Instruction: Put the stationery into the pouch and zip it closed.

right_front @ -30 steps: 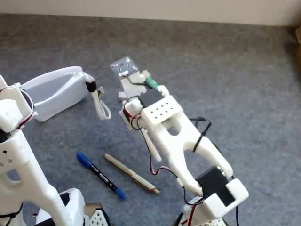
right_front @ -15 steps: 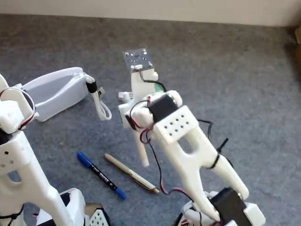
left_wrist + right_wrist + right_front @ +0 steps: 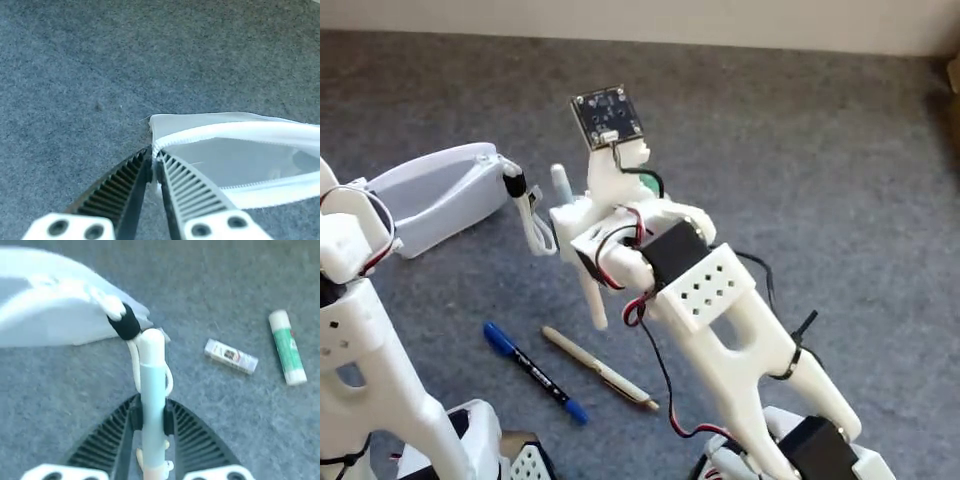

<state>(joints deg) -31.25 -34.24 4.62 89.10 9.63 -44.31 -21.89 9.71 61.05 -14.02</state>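
The right arm (image 3: 720, 300) has swung from the table's middle toward its left edge. The right gripper (image 3: 150, 412) clamps a pale blue pen (image 3: 151, 365), tip at the zip pull (image 3: 125, 322). The translucent white pouch (image 3: 430, 205) lies open by the left edge, its corner pinched in the left gripper (image 3: 152, 156). A blue marker (image 3: 532, 372) and a beige pen (image 3: 598, 369) lie near the front edge.

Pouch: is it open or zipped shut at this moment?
Open. The pouch has its two zipper rows spread apart with the inside showing between them, and the left pincer is shut on its corner.
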